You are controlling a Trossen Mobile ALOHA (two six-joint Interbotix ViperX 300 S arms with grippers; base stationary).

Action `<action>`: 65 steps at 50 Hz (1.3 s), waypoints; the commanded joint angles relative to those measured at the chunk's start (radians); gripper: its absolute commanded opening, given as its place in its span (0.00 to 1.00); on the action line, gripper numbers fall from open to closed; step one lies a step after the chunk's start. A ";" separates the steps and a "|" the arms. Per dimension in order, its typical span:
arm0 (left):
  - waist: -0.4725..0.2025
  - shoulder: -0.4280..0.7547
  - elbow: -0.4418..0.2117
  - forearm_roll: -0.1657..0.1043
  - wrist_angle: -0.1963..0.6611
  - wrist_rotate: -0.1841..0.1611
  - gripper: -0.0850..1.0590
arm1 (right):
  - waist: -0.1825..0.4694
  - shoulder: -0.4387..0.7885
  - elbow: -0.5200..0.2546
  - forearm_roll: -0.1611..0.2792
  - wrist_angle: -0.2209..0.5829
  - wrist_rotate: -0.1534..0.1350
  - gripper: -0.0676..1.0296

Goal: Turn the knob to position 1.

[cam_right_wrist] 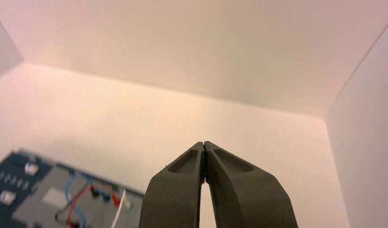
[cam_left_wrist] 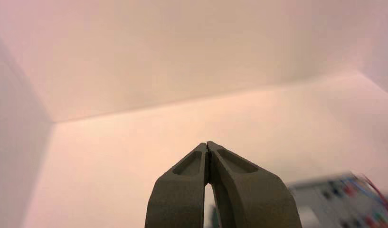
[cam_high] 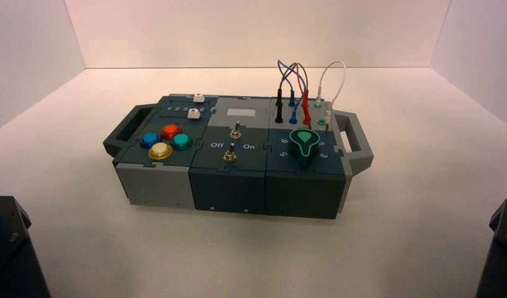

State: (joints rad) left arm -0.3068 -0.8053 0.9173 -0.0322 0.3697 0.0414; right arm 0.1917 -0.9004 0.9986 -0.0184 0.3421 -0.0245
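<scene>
Nothing done yet — both arms are moving at the near corners, left gripper (cam_left_wrist: 208, 148) and right gripper (cam_right_wrist: 203, 147) pinched closed on nothing. Knob (cam_high: 304, 146) waits untouched at the box's (cam_high: 229, 186) right end — reach, grip and turn remain.

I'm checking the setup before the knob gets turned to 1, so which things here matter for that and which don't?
For the job:
knob
numbers ringed around it

Not needed:
four coloured buttons
two toggle switches
two white sliders
plugged wires
left end effector and right end effector, both shut, away from the box
</scene>
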 commanded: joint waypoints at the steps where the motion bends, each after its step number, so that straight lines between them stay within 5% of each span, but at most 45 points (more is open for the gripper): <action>1: -0.074 0.018 -0.035 -0.002 0.080 0.003 0.05 | 0.006 0.002 -0.028 0.011 0.049 0.003 0.04; 21: -0.308 0.011 -0.034 -0.029 0.362 -0.025 0.05 | 0.037 0.003 -0.044 0.049 0.230 -0.003 0.04; 40: -0.442 0.031 -0.006 -0.104 0.362 -0.051 0.05 | 0.132 0.018 -0.051 0.104 0.397 -0.003 0.04; 65: -0.520 0.138 0.006 -0.112 0.357 -0.051 0.05 | 0.187 0.025 -0.041 0.155 0.512 -0.011 0.04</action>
State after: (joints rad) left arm -0.8130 -0.6734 0.9373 -0.1411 0.7363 -0.0061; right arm 0.3497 -0.8805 0.9833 0.1273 0.8468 -0.0322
